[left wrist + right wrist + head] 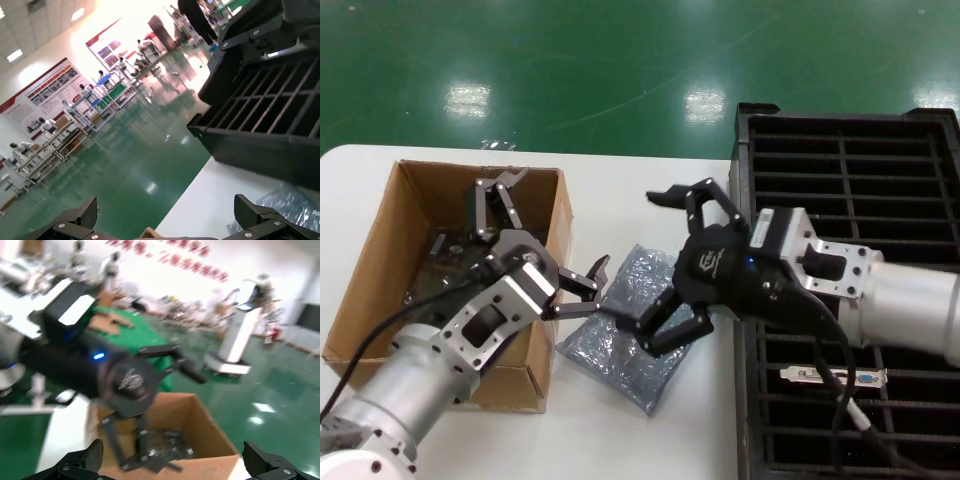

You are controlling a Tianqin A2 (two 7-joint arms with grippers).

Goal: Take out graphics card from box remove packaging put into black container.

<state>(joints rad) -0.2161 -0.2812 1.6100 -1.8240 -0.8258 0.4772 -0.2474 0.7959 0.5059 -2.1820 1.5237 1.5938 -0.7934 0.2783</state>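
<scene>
Where the white tabletop [650, 440] ends beyond the box [390, 270], glossy green floor [620, 60] begins; both end effectors, left [545, 235] and right [665, 265], hover spread beside it.

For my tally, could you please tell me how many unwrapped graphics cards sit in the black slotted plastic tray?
1: a slim card with a silver end bracket lies in a near slot of the black slotted plastic tray. The right arm may hide others.

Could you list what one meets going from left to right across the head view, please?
The box → left gripper → the packaging → right gripper → the black container, with a graphics card lying in it.
</scene>
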